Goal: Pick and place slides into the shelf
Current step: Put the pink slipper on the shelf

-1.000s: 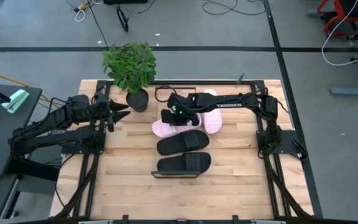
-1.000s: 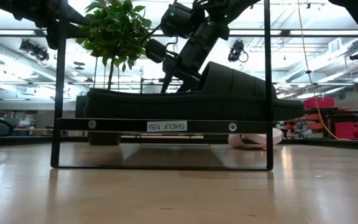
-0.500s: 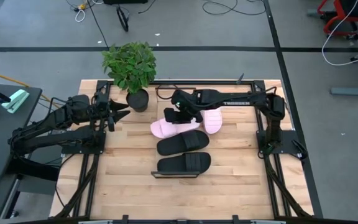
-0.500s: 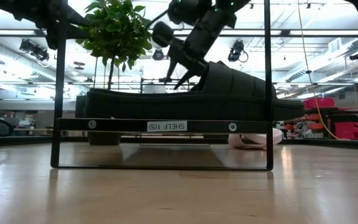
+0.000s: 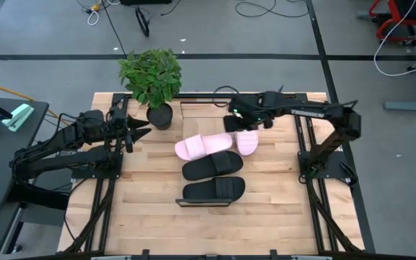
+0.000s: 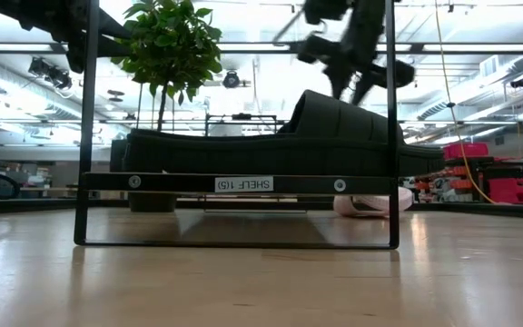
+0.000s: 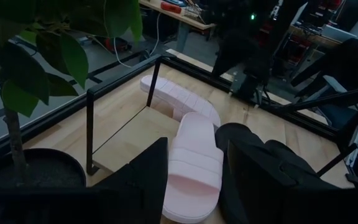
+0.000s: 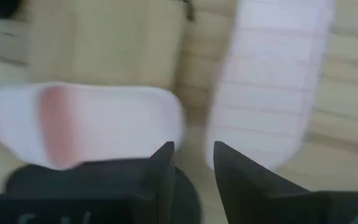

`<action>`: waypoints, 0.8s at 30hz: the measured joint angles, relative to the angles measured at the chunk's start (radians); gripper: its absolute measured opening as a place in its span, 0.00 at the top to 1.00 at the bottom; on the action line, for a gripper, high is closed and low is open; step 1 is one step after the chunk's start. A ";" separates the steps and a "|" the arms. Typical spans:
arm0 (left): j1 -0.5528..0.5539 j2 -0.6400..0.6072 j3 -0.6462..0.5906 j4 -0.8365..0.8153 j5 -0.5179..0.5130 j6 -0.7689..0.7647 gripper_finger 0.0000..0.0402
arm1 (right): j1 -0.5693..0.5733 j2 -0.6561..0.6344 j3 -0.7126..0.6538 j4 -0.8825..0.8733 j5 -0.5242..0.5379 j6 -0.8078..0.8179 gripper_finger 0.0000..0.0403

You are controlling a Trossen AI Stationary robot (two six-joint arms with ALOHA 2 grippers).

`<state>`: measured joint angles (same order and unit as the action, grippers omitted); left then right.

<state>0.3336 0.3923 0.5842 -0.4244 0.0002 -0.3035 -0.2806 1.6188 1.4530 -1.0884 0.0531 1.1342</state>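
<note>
Left hand (image 5: 141,128): fingers apart, holding nothing, waiting beside the potted plant (image 5: 152,76) at the counter's far left.
Pink slides (image 5: 203,146): one angled on the shelf, one (image 5: 246,140) just right of its heel, on the counter (image 5: 273,209).
Black slides (image 5: 212,166): two, nearer the front edge; both sit on the shelf (image 6: 240,183).
Right hand (image 5: 245,120): raised over the right pink slide, fingers slightly apart, empty.
Risk: descending there could nudge the neighbouring pink slide, since they crowd together.
Room: open counter to the right and front; the frame rail hems in the far edge.
</note>
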 joint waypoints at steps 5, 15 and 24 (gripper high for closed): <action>0.000 0.000 0.000 -0.002 0.000 0.000 0.57 | 0.022 -0.148 -0.230 0.084 -0.024 0.121 0.71; 0.000 0.000 0.000 -0.001 0.000 -0.033 0.57 | 0.115 -0.445 -0.682 0.489 0.119 0.546 0.68; 0.000 0.000 0.000 0.002 0.000 -0.077 0.57 | 0.231 -0.529 -0.856 0.564 0.235 0.709 0.47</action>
<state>0.3336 0.3923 0.5842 -0.4228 0.0006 -0.3803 -0.0498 1.0901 0.5974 -0.5248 0.2885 1.8428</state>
